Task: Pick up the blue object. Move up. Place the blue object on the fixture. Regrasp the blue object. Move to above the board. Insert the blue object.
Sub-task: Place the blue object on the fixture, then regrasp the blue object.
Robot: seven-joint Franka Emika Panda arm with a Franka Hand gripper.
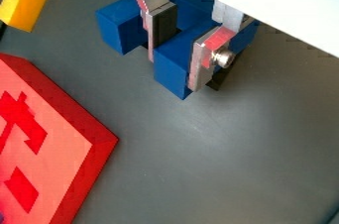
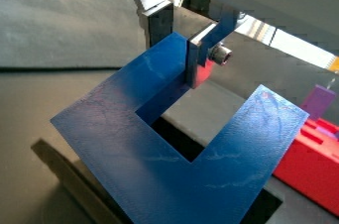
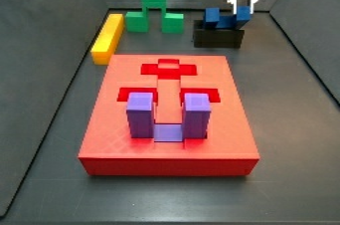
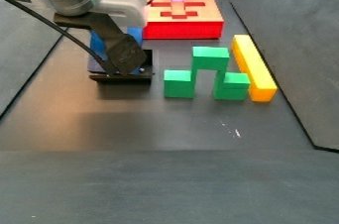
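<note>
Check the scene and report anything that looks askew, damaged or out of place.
Nothing stands out. The blue object sits on the fixture with the end effector straddling one prong. The purple block is seated in the board; the green block stands upright and the yellow bar lies flat.

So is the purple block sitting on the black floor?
No, the purple block sits in the red board, far from the gripper at the blue block.

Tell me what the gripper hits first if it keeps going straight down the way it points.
The gripper points down with its fingers astride one prong of the blue object, which sits on the fixture. Probably the block's base bar first; depth is unclear.
</note>
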